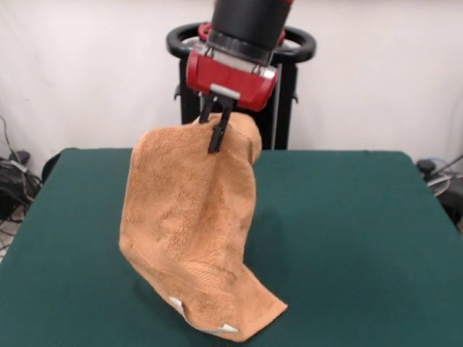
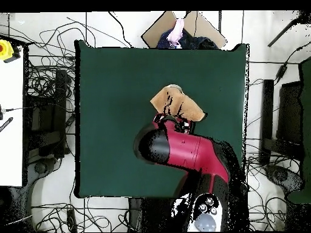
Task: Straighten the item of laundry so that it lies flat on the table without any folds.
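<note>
tool pinched shut on top edge of terry towel | towel hangs below tool, draped with folds, lower end with white label resting on green tabletop | overhead: towel just beyond tool, arm over tabletop

No readable text, brand, number or sign in either view. The towel carries small white label tabs at its lower edge; any printing on them is too small to read. Nothing legible on the arm's red casing or on the green worktop.
</note>
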